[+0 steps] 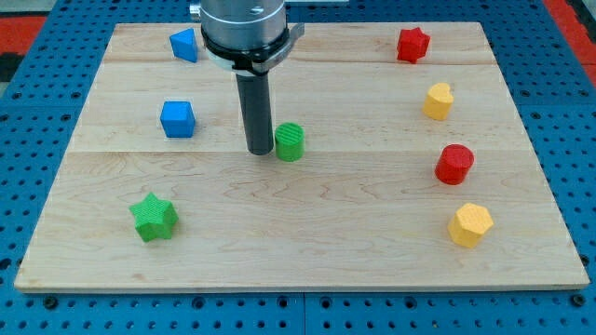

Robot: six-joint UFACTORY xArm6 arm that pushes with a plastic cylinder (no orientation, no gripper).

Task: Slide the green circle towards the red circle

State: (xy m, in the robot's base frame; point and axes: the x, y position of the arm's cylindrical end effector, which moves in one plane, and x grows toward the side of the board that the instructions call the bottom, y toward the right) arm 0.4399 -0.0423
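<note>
The green circle (290, 141) sits near the middle of the wooden board (298, 242). The red circle (454, 164) sits toward the view's right, slightly lower than the green one. My tip (259, 150) rests on the board just left of the green circle, touching or nearly touching its left side. The dark rod rises from the tip to the arm's head at the view's top.
A blue cube (177, 119) and a blue block (184, 45) lie at the left. A green star (154, 218) lies at the lower left. A red star (413, 45), a yellow block (438, 100) and a yellow hexagon (470, 224) lie at the right.
</note>
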